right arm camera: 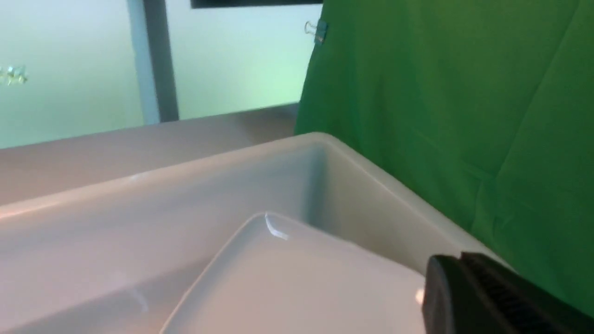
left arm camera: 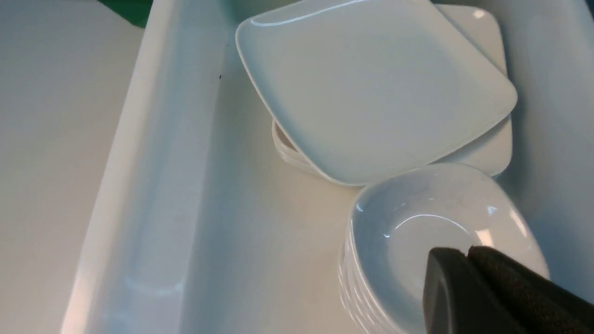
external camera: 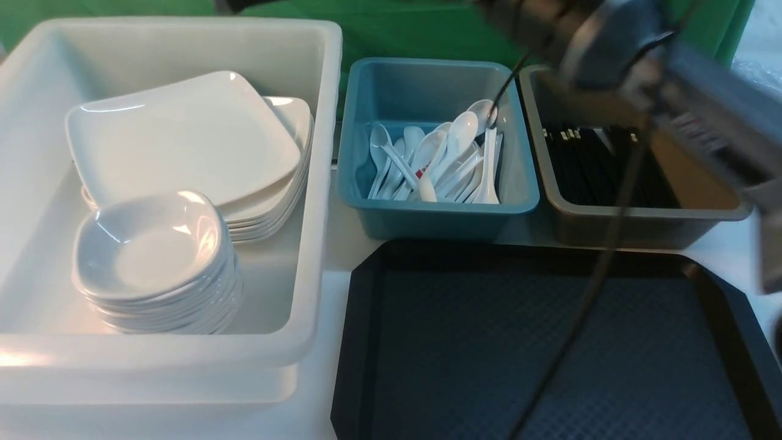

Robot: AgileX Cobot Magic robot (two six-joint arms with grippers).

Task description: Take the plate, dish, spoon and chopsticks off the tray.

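A large white tub (external camera: pixel 183 24) fills the left of the desk (external camera: pixel 727 244), with a black diamond-textured tray (external camera: pixel 458 342) lying near and right of it. Beyond the tray stand two smaller tubs side by side, a brown tub (external camera: pixel 611 229) at far right and a blue tub (external camera: pixel 427 214) between it and the white one. The square white plate (external camera: pixel 177 137) lies skewed on top of a stack of like plates (external camera: pixel 269 214) at the far end of the white tub. A stack of small dishes (external camera: pixel 146 250) stands just in front. White spoons (external camera: pixel 440 162) are heaped in the blue tub, and black chopsticks (external camera: pixel 586 165) lie in the brown one. The blurred right arm (external camera: pixel 702 104) reaches across the far right. The left tool (left arm camera: pixel 468 253) hangs over the dish stack with its pads pressed together on nothing. The right tool (right arm camera: pixel 459 260), likewise closed and holding nothing, sits above the plate near the white tub's far corner.
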